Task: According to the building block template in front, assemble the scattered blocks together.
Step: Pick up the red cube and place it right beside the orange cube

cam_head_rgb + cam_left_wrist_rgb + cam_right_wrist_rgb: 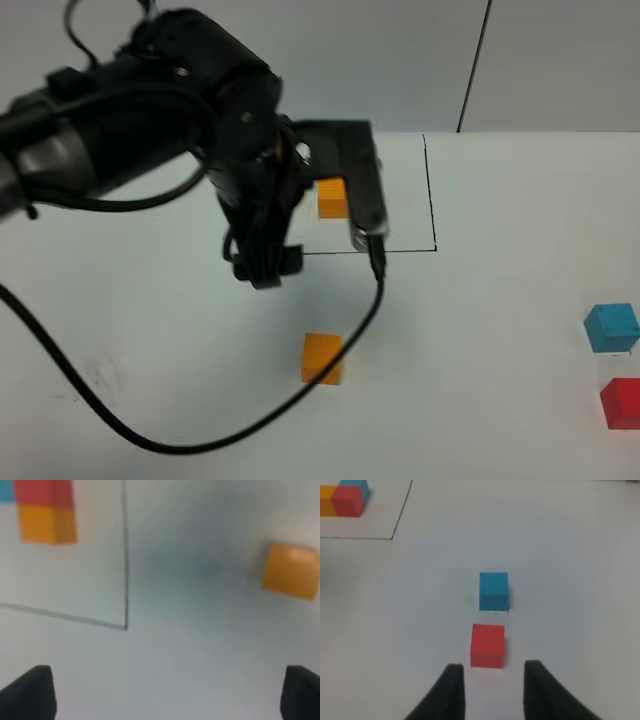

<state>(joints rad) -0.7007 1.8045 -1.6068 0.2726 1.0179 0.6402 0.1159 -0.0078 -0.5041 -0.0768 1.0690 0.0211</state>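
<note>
One white bench (520, 200) carries everything. One black left arm (130, 110) reaches over the framed area; its gripper (167, 690) is released, spread wide with nothing between the fingers. The right gripper (495, 669) is clenched on nothing, near the red block. One template (344, 499) of three cubes sits inside a black-line frame (432, 190). Three loose blocks lie outside the frame: orange (322, 357) near the middle, blue (611, 328) and red (622, 402) close together at the right, well apart from orange.
</note>
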